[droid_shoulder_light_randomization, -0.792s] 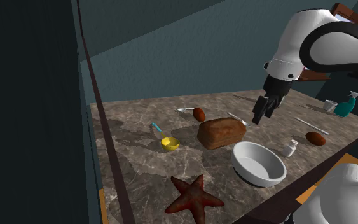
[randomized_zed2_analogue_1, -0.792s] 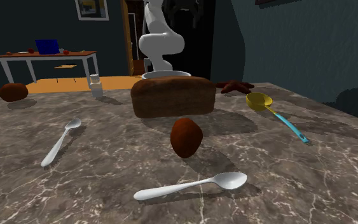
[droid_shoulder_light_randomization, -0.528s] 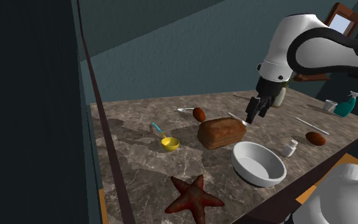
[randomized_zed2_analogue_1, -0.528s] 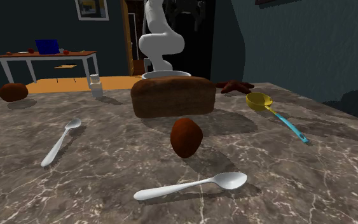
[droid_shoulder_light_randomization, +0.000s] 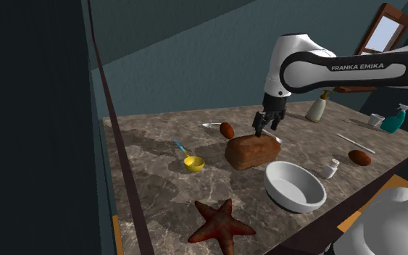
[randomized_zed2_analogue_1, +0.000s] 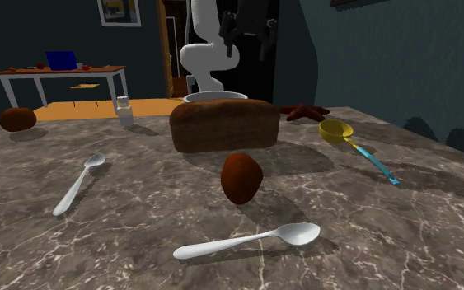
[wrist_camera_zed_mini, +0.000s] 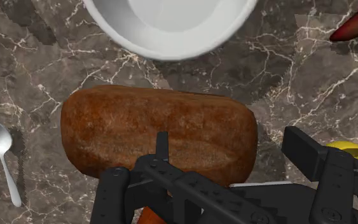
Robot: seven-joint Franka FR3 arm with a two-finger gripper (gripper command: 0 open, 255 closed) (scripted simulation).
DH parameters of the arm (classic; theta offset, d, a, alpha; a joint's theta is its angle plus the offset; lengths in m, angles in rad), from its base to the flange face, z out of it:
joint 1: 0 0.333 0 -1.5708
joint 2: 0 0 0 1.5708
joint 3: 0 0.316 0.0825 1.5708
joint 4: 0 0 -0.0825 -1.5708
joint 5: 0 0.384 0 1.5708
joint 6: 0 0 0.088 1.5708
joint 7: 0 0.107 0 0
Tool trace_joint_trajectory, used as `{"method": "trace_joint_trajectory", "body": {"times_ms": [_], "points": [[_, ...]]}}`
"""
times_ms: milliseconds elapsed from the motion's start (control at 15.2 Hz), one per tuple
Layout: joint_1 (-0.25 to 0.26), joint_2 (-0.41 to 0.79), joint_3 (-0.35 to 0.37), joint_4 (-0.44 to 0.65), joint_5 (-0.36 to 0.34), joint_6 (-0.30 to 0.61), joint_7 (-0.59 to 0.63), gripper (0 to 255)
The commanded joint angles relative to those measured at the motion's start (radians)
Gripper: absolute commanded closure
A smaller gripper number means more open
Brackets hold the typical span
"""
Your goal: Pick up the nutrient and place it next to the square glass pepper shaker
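Observation:
A brown loaf (droid_shoulder_light_randomization: 252, 151) (randomized_zed2_analogue_1: 224, 125) (wrist_camera_zed_mini: 158, 137) lies mid-table, and a small reddish-brown egg-shaped food (droid_shoulder_light_randomization: 227, 130) (randomized_zed2_analogue_1: 241, 177) sits just beyond it. My gripper (droid_shoulder_light_randomization: 264, 129) (randomized_zed2_analogue_1: 246, 37) (wrist_camera_zed_mini: 222, 172) hangs open above the loaf's far edge, holding nothing, with its fingers standing apart. The small pale square shaker (droid_shoulder_light_randomization: 330, 169) (randomized_zed2_analogue_1: 124, 109) stands near the front edge, beside the white bowl (droid_shoulder_light_randomization: 294, 185) (wrist_camera_zed_mini: 171, 25). A second brown lump (droid_shoulder_light_randomization: 359, 157) (randomized_zed2_analogue_1: 16, 119) lies past the shaker.
A red starfish (droid_shoulder_light_randomization: 220, 226) (randomized_zed2_analogue_1: 306, 111) and a yellow scoop (droid_shoulder_light_randomization: 193, 162) (randomized_zed2_analogue_1: 337, 130) lie on the marble table (droid_shoulder_light_randomization: 159, 181). Two spoons (randomized_zed2_analogue_1: 250, 240) (randomized_zed2_analogue_1: 77, 183) lie near the egg-shaped food. A bottle (droid_shoulder_light_randomization: 316, 109) and a teal spray bottle (droid_shoulder_light_randomization: 394, 119) stand at the back.
The arm has swung toward the shoulder view's left and lower, bringing the gripper from over the table's middle to just above the loaf. Nothing on the table moved.

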Motion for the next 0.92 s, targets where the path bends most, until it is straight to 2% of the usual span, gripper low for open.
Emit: {"method": "trace_joint_trajectory", "body": {"times_ms": [0, 396, 858], "points": [[-0.012, 0.078, 0.002, 0.04, -0.023, 0.034, 0.012, 0], [-0.037, 0.316, 0.008, 0.189, -0.096, 0.105, 0.066, 0], [-0.048, 0.595, -0.004, 0.424, -0.181, 0.127, 0.122, 0]]}}
